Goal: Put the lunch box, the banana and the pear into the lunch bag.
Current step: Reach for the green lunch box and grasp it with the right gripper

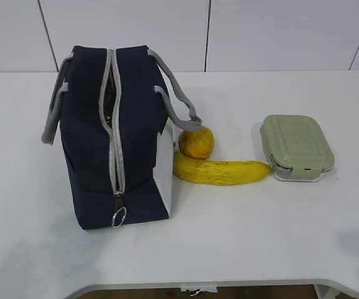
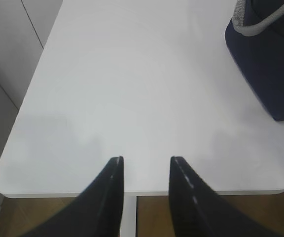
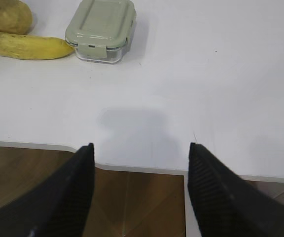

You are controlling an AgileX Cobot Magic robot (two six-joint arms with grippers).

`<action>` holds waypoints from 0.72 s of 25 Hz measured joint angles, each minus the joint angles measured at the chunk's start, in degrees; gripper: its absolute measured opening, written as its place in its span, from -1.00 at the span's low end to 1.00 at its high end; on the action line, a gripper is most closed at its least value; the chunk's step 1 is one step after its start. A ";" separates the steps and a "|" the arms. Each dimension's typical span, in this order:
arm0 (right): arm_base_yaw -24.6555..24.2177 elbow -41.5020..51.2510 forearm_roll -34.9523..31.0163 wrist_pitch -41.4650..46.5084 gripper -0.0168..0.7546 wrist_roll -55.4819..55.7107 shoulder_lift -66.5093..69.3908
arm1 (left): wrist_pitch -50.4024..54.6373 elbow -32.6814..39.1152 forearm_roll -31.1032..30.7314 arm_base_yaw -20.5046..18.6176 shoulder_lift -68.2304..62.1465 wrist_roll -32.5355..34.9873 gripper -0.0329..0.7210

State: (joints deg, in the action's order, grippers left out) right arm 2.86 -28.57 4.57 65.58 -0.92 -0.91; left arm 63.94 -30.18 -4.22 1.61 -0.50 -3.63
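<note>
The navy lunch bag (image 1: pixel 114 134) stands on the left of the white table, its grey zipper run down to the ring pull (image 1: pixel 118 216). Just right of it sits the pear (image 1: pixel 196 142), with the banana (image 1: pixel 222 171) lying in front of it. Further right is the lunch box (image 1: pixel 296 147) with its sage-green lid on. Neither arm shows in the exterior view. My left gripper (image 2: pixel 147 160) hangs open and empty over the table's near left edge, the lunch bag (image 2: pixel 267 59) at upper right. My right gripper (image 3: pixel 141 147) is open and empty at the near edge, with the lunch box (image 3: pixel 101 28), banana (image 3: pixel 26 45) and pear (image 3: pixel 11 17) far ahead to the left.
The white table (image 1: pixel 260 230) ends at a near edge with a cut-out, and wooden floor shows below it in both wrist views. A white panelled wall stands behind the table.
</note>
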 joint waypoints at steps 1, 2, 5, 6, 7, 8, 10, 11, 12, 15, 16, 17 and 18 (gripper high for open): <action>0.00 0.00 0.00 0.00 0.26 0.00 0.00 | 0.00 0.00 0.00 0.00 0.00 0.00 -0.28; 0.00 0.00 0.00 0.00 0.26 0.00 0.00 | 0.00 0.00 0.00 0.00 0.00 0.00 -0.28; 0.00 0.00 0.00 0.00 0.26 0.00 0.00 | 0.00 0.00 0.00 0.00 0.00 0.00 -0.28; 0.00 0.00 0.00 0.00 0.26 0.00 0.00 | 0.00 0.00 0.00 0.00 0.00 0.00 -0.28; 0.00 0.00 0.00 0.00 0.26 0.00 0.00 | 0.00 0.00 0.00 0.00 0.00 0.00 -0.28; 0.00 0.00 0.22 0.00 0.26 0.00 0.00 | 0.00 0.00 0.00 0.00 0.00 0.00 -0.28; 0.00 0.00 0.71 -0.11 0.26 0.00 0.00 | 0.00 0.00 0.00 0.00 0.00 0.00 -0.28; 0.00 0.00 1.00 -0.38 0.26 0.00 0.00 | 0.00 0.00 0.00 0.00 0.00 0.00 -0.28; 0.00 -0.11 1.38 -0.68 0.26 0.00 0.00 | 0.00 0.00 0.00 0.00 0.00 0.00 -0.28; 0.00 -1.30 2.71 -1.98 0.26 0.00 0.00 | 0.00 0.00 0.00 0.00 0.00 0.00 -0.28; 0.00 -1.54 3.15 -2.22 0.26 0.00 0.00 | 0.00 0.00 0.00 0.00 0.00 0.00 -0.28; 0.00 -1.78 3.59 -2.62 0.26 0.00 0.13 | 0.00 0.00 0.00 0.00 0.00 0.00 -0.28; 0.00 -2.04 4.17 -2.94 0.26 0.00 0.95 | 0.00 0.00 0.00 0.00 0.00 0.00 -0.28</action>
State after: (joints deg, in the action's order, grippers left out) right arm 2.86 -30.61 8.75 62.63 -0.92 0.04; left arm 63.94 -30.18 -4.22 1.61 -0.50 -3.63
